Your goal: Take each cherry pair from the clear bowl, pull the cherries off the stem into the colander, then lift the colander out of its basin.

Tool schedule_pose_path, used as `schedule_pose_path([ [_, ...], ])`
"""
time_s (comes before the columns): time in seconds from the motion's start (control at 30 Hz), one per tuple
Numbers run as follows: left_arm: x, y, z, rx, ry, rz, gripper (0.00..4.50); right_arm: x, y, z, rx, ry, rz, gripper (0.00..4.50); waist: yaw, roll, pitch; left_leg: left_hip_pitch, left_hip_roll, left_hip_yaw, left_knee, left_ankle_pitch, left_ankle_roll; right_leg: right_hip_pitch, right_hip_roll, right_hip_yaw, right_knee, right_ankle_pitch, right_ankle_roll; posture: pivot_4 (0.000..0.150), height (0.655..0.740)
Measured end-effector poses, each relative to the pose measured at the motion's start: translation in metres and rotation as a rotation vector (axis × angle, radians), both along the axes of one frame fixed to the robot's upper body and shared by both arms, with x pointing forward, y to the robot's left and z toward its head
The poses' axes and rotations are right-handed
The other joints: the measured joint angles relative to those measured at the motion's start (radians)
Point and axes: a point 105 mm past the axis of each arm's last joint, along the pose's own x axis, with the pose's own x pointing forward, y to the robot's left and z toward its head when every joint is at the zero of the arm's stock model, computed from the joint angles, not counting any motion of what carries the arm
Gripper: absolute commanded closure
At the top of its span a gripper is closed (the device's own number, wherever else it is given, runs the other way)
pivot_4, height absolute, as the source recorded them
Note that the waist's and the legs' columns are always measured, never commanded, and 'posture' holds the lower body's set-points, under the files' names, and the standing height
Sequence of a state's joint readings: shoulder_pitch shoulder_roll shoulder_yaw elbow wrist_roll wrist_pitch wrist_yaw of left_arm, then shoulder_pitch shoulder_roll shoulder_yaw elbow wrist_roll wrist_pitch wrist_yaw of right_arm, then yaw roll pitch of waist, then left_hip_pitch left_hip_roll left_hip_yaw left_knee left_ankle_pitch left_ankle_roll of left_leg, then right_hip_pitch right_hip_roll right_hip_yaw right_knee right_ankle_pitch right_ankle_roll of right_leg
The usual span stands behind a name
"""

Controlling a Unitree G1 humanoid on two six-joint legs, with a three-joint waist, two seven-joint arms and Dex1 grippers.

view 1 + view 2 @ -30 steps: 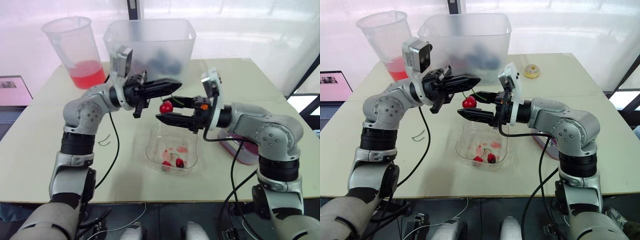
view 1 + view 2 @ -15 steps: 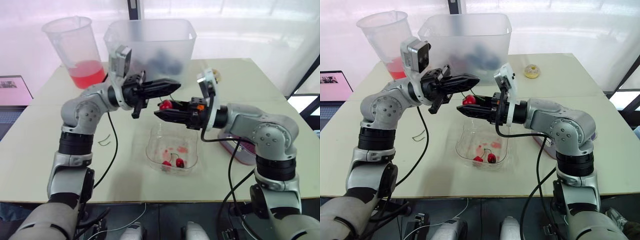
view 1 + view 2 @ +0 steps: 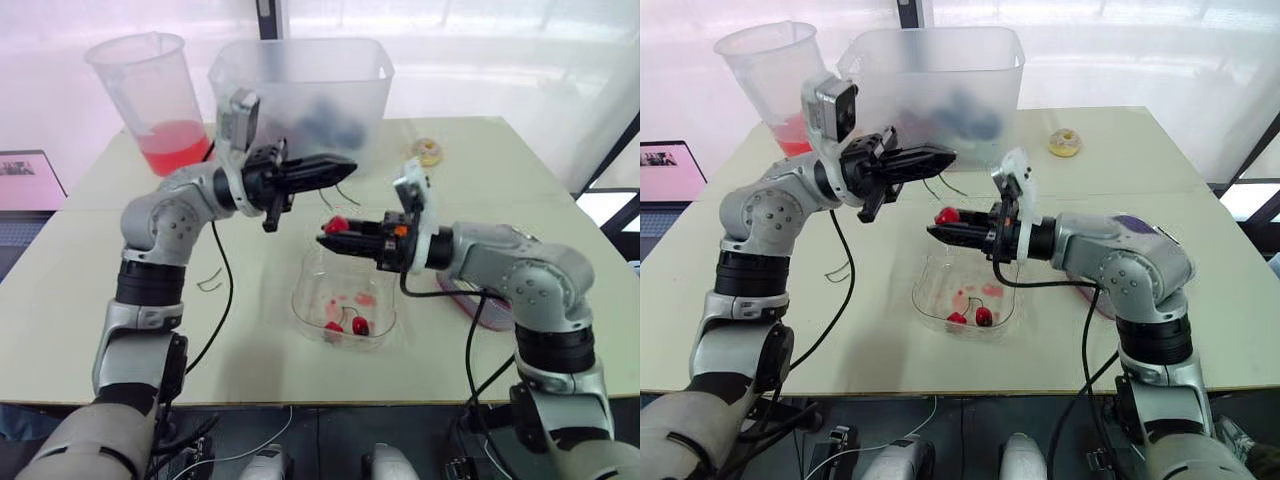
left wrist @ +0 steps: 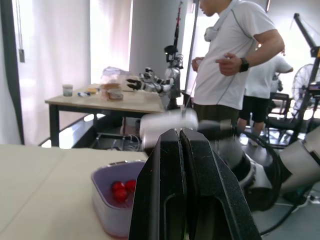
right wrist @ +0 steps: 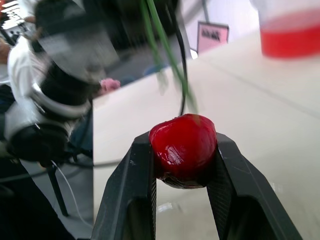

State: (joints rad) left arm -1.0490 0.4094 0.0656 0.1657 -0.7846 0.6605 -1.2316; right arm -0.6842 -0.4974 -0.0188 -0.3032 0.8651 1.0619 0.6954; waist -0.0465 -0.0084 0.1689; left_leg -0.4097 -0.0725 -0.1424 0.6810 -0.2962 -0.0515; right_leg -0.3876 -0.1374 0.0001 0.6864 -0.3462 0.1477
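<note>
With the clear bowl (image 3: 345, 292) as the dial's centre on the surface (image 3: 80, 290), a pitcher (image 3: 150, 95) of red liquid stands at ten o'clock and a frosted tub (image 3: 300, 85) at twelve. The left gripper (image 3: 348, 163) hangs above the bowl's eleven o'clock rim. Its fingers (image 4: 170, 190) are pressed flat together, apparently pinching the top of the green stem (image 5: 172, 60). Just below, over the bowl's twelve o'clock edge, the right gripper (image 3: 325, 236) has its fingers (image 5: 127, 200) clamped on one cherry (image 5: 183, 149), gripping it across the middle. One more cherry pair (image 3: 346, 324) lies in the bowl at six o'clock. At three o'clock, partly behind the right forearm, sits a lavender container (image 4: 107, 205) with cherries in it, likely the colander in its basin.

The cherry looks light, glossy and soft. Too hard a squeeze would probably bruise it or squirt it loose, so the grip belongs across its widest part. The stem is thin and springy; it is best held near its top, with the two pulled straight apart.
</note>
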Motion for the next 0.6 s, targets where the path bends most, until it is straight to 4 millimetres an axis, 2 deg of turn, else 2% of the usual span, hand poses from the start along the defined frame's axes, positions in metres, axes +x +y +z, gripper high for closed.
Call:
schedule_pose_path([
  [0.17, 0.003, 0.008, 0.009, -0.035, -0.005, 0.029, 4.50, 0.000, -0.009, -0.011, -0.023, 0.033, -0.017, 3.62, -0.001, 0.000, 0.000, 0.000, 0.000, 0.000, 0.000, 0.000, 0.000, 0.000, 0.001, 0.000, 0.000, 0.000, 0.000, 0.150, 0.7400],
  [0.3, 0.005, 0.016, 0.010, -0.026, -0.008, 0.057, 4.50, -0.001, -0.026, -0.003, -0.034, 0.012, -0.044, 3.62, 0.000, 0.000, 0.000, 0.000, 0.000, 0.000, 0.000, 0.000, 0.000, 0.000, 0.000, 0.000, -0.001, 0.000, 0.000, 0.150, 0.7400],
  [0.4, 0.009, 0.030, 0.002, -0.016, 0.014, 0.110, 4.50, -0.003, -0.066, 0.012, -0.157, -0.046, -0.138, 3.62, 0.005, 0.000, 0.000, 0.000, -0.001, 0.000, 0.000, 0.000, 0.000, 0.001, 0.000, 0.000, -0.002, 0.000, 0.000, 0.150, 0.7400],
  [0.47, 0.012, 0.040, -0.006, -0.016, 0.039, 0.144, 4.50, -0.004, -0.104, 0.024, -0.268, -0.081, -0.245, 3.62, 0.008, 0.000, 0.000, 0.000, -0.001, 0.001, 0.000, 0.000, 0.000, 0.001, 0.000, -0.001, -0.002, 0.000, 0.000, 0.150, 0.7400],
  [0.53, 0.014, 0.043, -0.013, -0.009, 0.056, 0.164, 4.50, -0.001, -0.140, 0.031, -0.372, -0.089, -0.370, 3.62, 0.006, 0.000, 0.000, 0.000, -0.001, 0.003, 0.000, 0.000, 0.000, 0.002, 0.001, -0.001, -0.002, 0.000, 0.000, 0.150, 0.7400],
  [0.6, 0.014, 0.044, -0.017, 0.004, 0.057, 0.179, 4.50, 0.004, -0.173, 0.028, -0.496, -0.088, -0.490, 3.62, 0.002, 0.000, 0.000, 0.000, 0.000, 0.004, 0.000, 0.000, 0.000, 0.001, 0.001, -0.001, -0.002, 0.000, 0.000, 0.150, 0.7400],
])
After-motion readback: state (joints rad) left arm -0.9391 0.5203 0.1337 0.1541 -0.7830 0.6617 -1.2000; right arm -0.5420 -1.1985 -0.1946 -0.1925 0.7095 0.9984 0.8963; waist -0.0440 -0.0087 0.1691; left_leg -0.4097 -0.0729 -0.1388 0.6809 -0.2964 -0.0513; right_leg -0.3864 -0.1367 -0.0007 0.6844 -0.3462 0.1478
